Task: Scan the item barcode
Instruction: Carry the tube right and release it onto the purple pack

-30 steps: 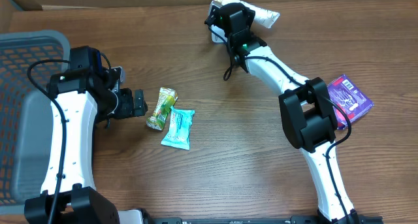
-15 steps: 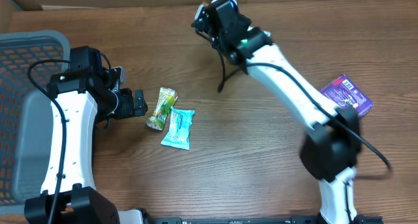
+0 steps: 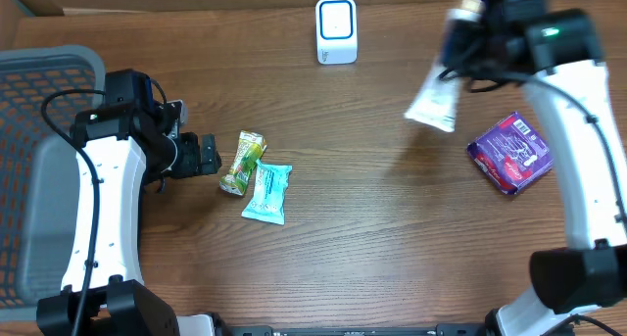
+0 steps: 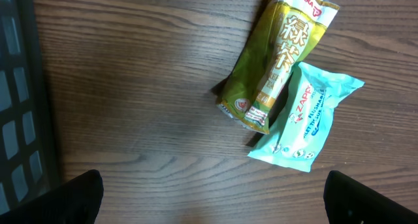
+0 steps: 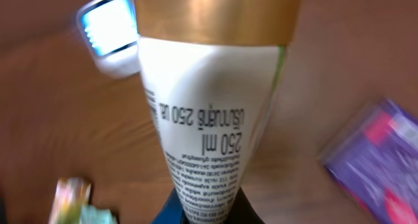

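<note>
Broadly, a brown wooden table (image 3: 392,258) fills the overhead view, and a grey mesh basket (image 3: 39,101) sits at its left edge. The white left arm (image 3: 98,209) runs up beside the basket. The right arm (image 3: 588,130) rises along the right side and bends in over the far right of the table.

The left gripper (image 3: 206,156) is spread wide with nothing between its fingers, which show only as dark tips in the bottom corners of the left wrist view. It sits just left of the two packets.

The right gripper (image 5: 204,209) is clenched on the tube (image 3: 434,93). In the right wrist view its dark fingers pinch the narrow end, the gold end points away, and upside-down print on the white body reads 250 ml. Overhead, the tube hangs tilted and blurred above the table, between the scanner and the box and well apart from the scanner.

A purple box (image 3: 509,153) lies flat near the right arm, below and right of the tube.

A green tea pack (image 4: 277,61) and a teal packet (image 4: 307,123) lie side by side and touching on the left half of the table.

The small white scanner (image 3: 336,29), with its blue-edged face, stands at the far edge near the middle.
</note>
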Robot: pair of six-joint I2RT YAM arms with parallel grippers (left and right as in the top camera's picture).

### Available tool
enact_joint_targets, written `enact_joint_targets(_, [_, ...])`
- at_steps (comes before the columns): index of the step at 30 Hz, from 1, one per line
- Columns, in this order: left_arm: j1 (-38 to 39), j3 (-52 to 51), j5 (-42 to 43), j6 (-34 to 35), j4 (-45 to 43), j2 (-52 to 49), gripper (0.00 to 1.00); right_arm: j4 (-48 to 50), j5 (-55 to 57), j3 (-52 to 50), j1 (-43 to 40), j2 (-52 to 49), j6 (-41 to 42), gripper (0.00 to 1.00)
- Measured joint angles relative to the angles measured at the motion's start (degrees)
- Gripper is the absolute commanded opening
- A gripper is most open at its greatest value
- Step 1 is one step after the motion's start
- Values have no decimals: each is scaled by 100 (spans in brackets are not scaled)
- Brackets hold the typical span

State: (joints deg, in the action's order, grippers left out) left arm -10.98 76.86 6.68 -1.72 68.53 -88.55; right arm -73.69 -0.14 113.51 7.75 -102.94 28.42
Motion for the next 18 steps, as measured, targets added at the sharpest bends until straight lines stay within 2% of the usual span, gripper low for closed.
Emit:
enact_joint_targets(3, [0,0,2,2,0,0,100,79,74,-446,-651,0,798,4])
enact_joint_targets(8, [0,0,2,0,0,0,100,920,87,-1786,-1471,-11,1696,4])
enact_joint_targets(12, [0,0,0,0,0,0,99,1676,-50,-2820,-1908,-37,2031,4])
enact_joint_targets(18, [0,0,2,0,0,0,100,3475,-570,-4070,-2435,-39,2319,5])
